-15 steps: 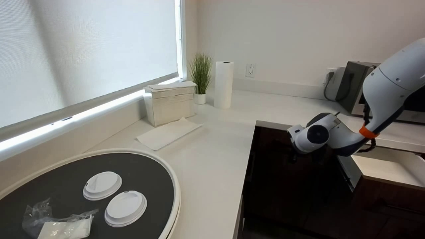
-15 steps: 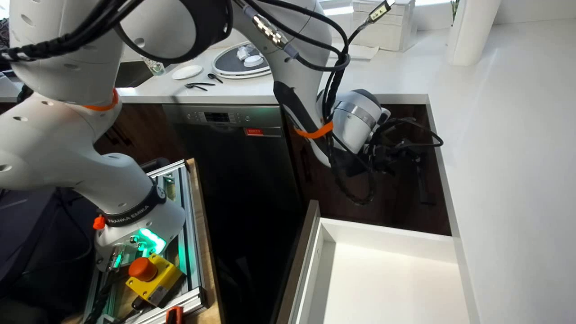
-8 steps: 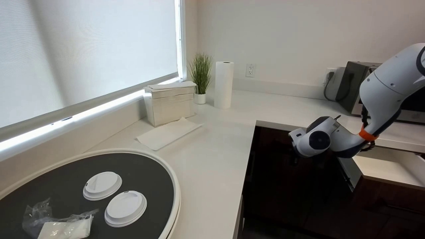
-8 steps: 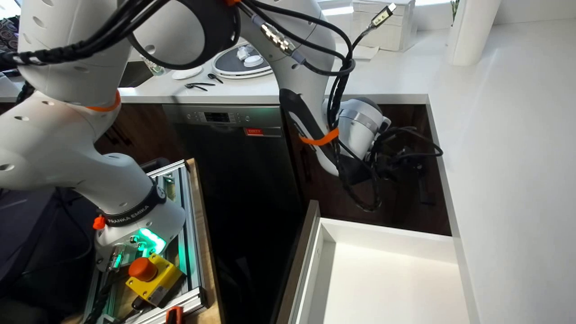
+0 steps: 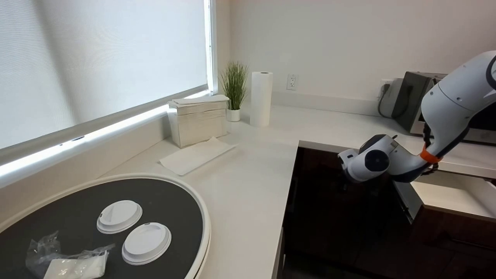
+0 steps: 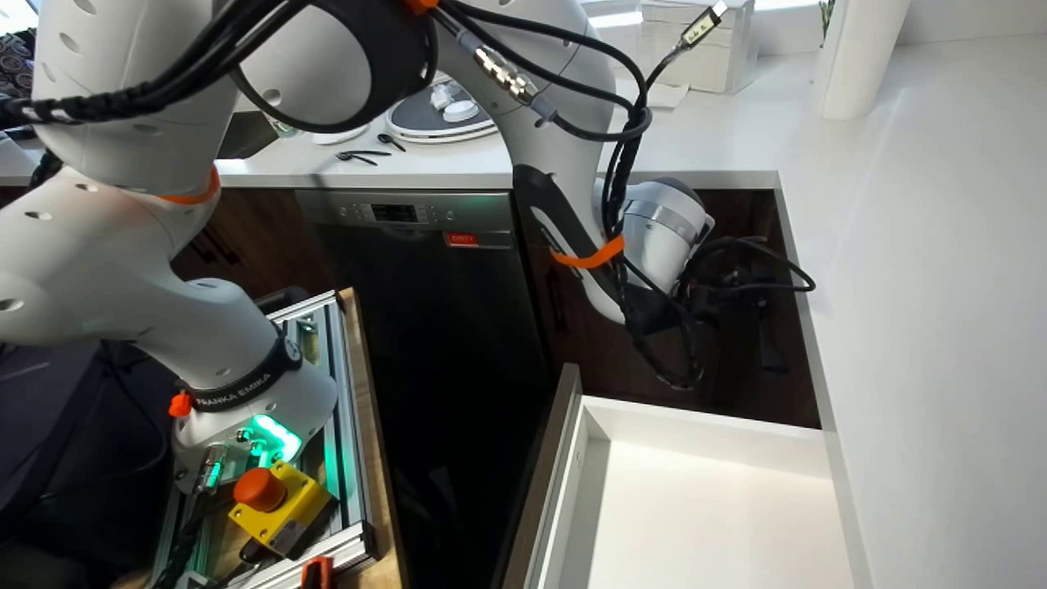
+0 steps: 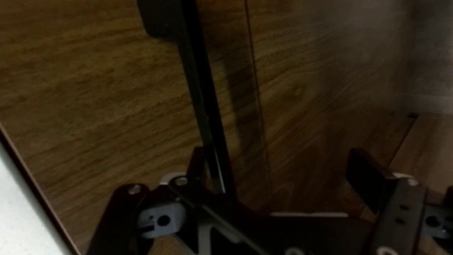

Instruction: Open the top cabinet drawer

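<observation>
The top cabinet drawer is the closed, dark wood front (image 7: pixel 102 99) below the white counter edge in the wrist view. Its front also shows, dark, in both exterior views (image 5: pixel 316 157) (image 6: pixel 787 352). A black bar handle (image 7: pixel 201 88) runs along it, with its lower end hidden by the gripper. My gripper (image 7: pixel 277 163) is open. The handle passes between its fingers, close beside the left finger (image 7: pixel 195 164). The right finger (image 7: pixel 366 177) is well apart from it, over the lower panel. Whether the left finger touches the handle, I cannot tell. The gripper is a dark blur in the exterior views.
The twin drawer of the neighbouring column stands open, with a white inside (image 6: pixel 703 507), also in an exterior view (image 5: pixel 449 195). The counter (image 6: pixel 924 327) edge is beside the gripper. A dishwasher (image 6: pixel 425 270) stands on the adjoining row. Loose cables (image 6: pixel 695 360) hang from the wrist.
The arm's wrist has shifted slightly toward the drawer front and a little lower, mostly in the earlier half second. Both drawers look unchanged.
</observation>
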### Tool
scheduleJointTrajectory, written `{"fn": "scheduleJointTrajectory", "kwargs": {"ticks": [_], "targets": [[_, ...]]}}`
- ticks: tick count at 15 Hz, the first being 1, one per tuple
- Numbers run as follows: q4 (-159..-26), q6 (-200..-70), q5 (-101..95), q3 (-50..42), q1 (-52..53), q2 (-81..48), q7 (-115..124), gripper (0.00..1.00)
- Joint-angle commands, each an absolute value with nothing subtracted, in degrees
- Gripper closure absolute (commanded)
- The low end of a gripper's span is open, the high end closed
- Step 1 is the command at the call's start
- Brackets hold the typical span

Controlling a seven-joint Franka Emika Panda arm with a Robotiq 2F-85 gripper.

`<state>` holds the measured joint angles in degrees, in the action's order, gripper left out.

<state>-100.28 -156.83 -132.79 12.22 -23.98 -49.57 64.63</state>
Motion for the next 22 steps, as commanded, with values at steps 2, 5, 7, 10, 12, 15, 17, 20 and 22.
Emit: {"fn": "scheduleJointTrajectory", "kwargs": {"ticks": [2, 5, 7, 10, 12, 15, 17, 20, 22], "targets": [[-102.0, -164.5, -135.4, 14.6, -26.3, -49.2, 66.4, 0.0], [-104.4, -166.8, -135.0, 15.6, -26.8, -48.1, 66.2, 0.0], [-107.3, -166.6, -133.8, 15.8, -26.5, -46.2, 66.0, 0.0], [-111.7, -166.0, -133.2, 16.5, -26.4, -43.2, 66.1, 0.0], [-114.8, -164.9, -131.9, 16.4, -26.0, -40.8, 66.0, 0.0], [-119.0, -162.5, -130.4, 16.6, -26.3, -36.0, 67.6, 0.0], [-121.7, -162.2, -129.4, 16.2, -26.8, -31.8, 68.6, 0.0], [-126.9, -165.9, -120.0, 12.7, -26.3, -25.3, 63.1, 0.0], [-130.0, -172.6, -110.2, 10.6, -27.4, -22.0, 58.8, 0.0]]}}
